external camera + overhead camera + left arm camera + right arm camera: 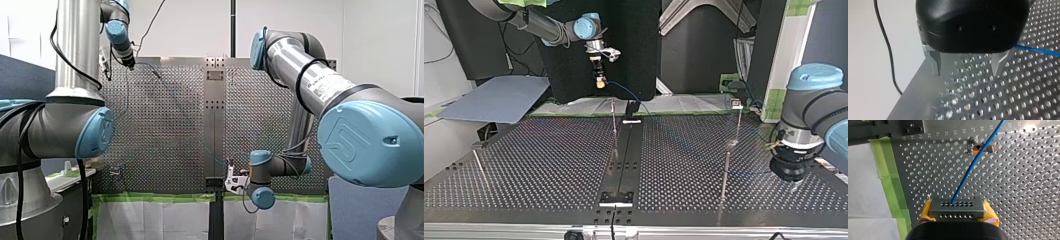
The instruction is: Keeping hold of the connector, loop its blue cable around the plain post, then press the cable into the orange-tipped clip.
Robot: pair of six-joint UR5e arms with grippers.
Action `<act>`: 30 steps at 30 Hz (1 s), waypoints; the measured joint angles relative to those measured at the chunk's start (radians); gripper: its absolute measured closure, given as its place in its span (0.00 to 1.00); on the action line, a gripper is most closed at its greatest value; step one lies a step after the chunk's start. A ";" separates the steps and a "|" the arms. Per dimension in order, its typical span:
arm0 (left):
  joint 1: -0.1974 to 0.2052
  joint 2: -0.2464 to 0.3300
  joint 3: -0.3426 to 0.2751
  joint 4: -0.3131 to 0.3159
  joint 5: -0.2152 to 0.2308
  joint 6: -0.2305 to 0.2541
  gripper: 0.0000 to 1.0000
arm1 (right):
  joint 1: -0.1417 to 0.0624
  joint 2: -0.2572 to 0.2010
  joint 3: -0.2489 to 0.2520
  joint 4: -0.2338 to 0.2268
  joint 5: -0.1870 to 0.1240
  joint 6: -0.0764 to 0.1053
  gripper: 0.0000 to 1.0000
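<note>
Front view, nearest: the blue joint cap (372, 145) of my right arm fills the view's right and my left arm's elbow (75, 130) fills its left. Both hide the side edges of the perforated table (165, 125).
Front view, right gripper (230, 176): low near the middle rail (214, 125), close to the green tape (150, 197); its fingers are too small to read from this view.
Front view, left gripper (131, 61): at the table's far end, at the view's left.
Top view, nearest: the rail's end bracket (615, 198) sits at the table's near edge. Thin metal posts (614, 120) stand upright, one just beside the rail and the others well apart.
Top view, right gripper: hangs above the table's far edge, pointing down.
Top view, blue cable (624, 90): leaves that gripper toward the view's right and droops to the rail's far end.
Top view, left gripper: at the view's right, pointing down close over the table.
Left wrist view, nearest: a black gripper body, with two metal fingers (935, 62) spread wide and only bare table between them.
Left wrist view, surroundings: the blue cable lies over the holes outside one finger, and a black cord (885, 50) hangs past the table's edge.
Right wrist view, nearest: yellow pads (926, 210) are clamped on the two ends of the grey connector (957, 209), whose long axis lies across the gripper.
Right wrist view, cable: it leaves the connector's face and runs straight ahead on a slant.
Right wrist view, orange clip (969, 152): ahead of the gripper; the cable crosses over it, and whether it is seated cannot be told.
</note>
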 joint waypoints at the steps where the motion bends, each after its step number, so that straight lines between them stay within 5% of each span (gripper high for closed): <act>1: -0.005 -0.005 0.005 -0.002 0.008 -0.005 0.00 | 0.000 0.000 0.000 0.000 0.000 0.000 1.00; 8: -0.030 -0.057 0.058 0.007 0.066 -0.051 0.00 | 0.000 0.000 -0.002 0.002 0.000 0.000 1.00; 17: -0.043 -0.127 0.105 0.020 0.138 -0.047 0.00 | 0.000 0.000 -0.003 0.005 0.000 0.000 1.00; 30: -0.043 -0.137 0.054 0.023 0.044 -0.049 0.00 | 0.000 0.000 -0.002 0.010 0.000 -0.001 1.00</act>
